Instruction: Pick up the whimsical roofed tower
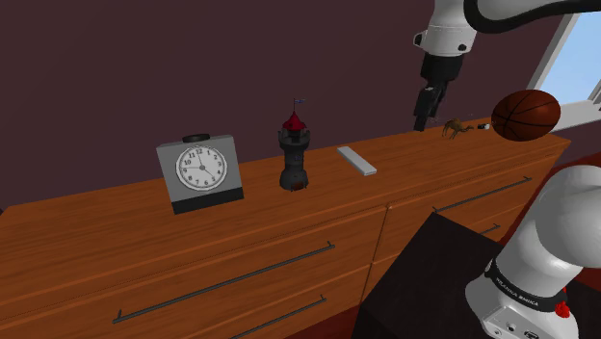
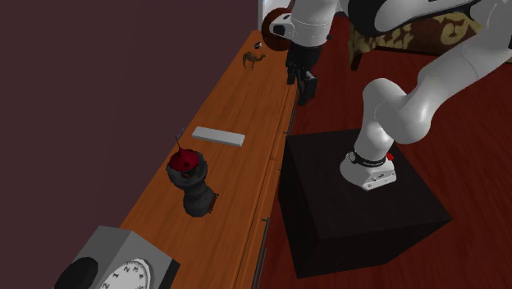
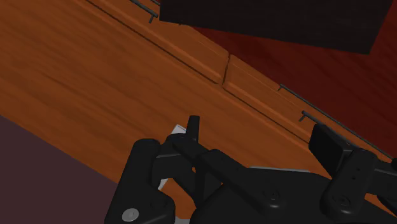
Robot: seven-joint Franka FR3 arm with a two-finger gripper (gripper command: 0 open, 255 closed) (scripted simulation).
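The tower (image 1: 294,154) is a small dark turret with a red pointed roof and a thin flag on top. It stands upright on the wooden dresser top (image 1: 116,241), seen from above as the tower (image 2: 191,185). My gripper (image 1: 422,111) hangs in the air well above the dresser, off to the shoulder view's right of the tower and far from it. From the other side the gripper (image 2: 302,82) hovers near the dresser's front edge. Its black fingers (image 3: 193,126) stand apart with nothing between them, so the gripper (image 3: 261,137) is open.
A grey desk clock (image 1: 200,171) stands at the shoulder view's left of the tower. A flat pale bar (image 1: 355,161) lies to its right, then a small brown camel figurine (image 1: 457,127) and a basketball (image 1: 526,115). The dark stand (image 2: 353,205) sits before the drawers.
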